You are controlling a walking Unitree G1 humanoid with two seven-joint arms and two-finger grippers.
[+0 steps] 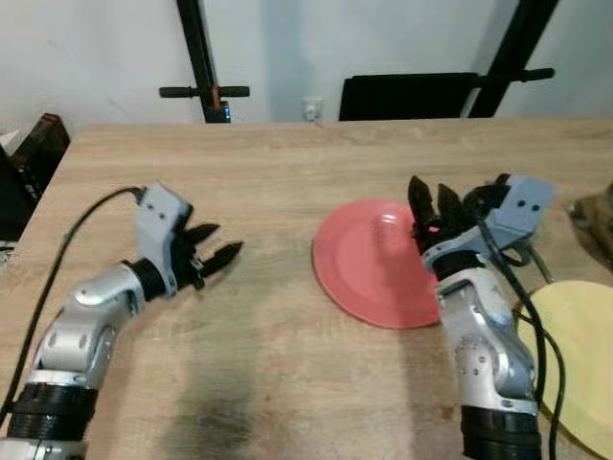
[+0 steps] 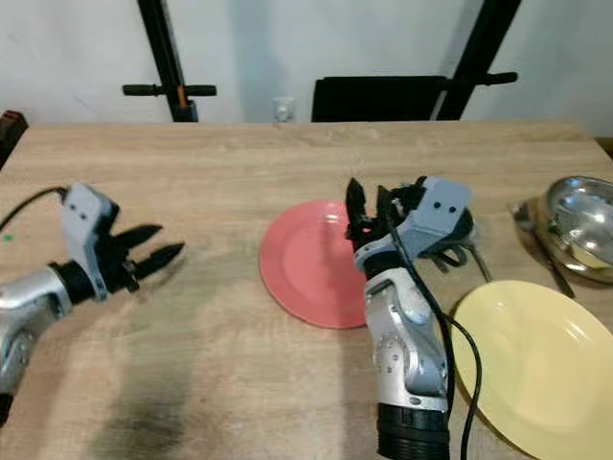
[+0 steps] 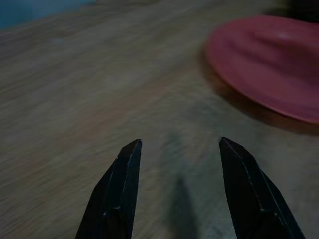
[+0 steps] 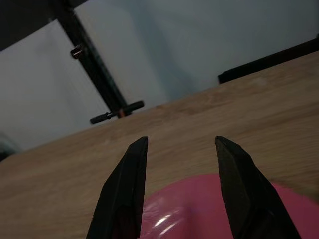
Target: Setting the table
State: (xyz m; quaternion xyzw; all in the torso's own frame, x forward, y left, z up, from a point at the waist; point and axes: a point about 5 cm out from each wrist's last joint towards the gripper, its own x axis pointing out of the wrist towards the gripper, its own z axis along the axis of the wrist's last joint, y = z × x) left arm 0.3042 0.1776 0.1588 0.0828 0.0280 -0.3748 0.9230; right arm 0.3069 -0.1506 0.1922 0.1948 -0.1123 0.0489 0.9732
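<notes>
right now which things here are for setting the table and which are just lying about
For the job:
red plate, right gripper above it, open
yellow plate
metal bowl
left gripper, open

Lying about:
black chair
black stand legs

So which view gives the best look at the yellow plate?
The right eye view: the yellow plate shows nearly whole on the table, beside the right arm and below a metal bowl. The left eye view catches just a slice of it at the picture's edge.
</notes>
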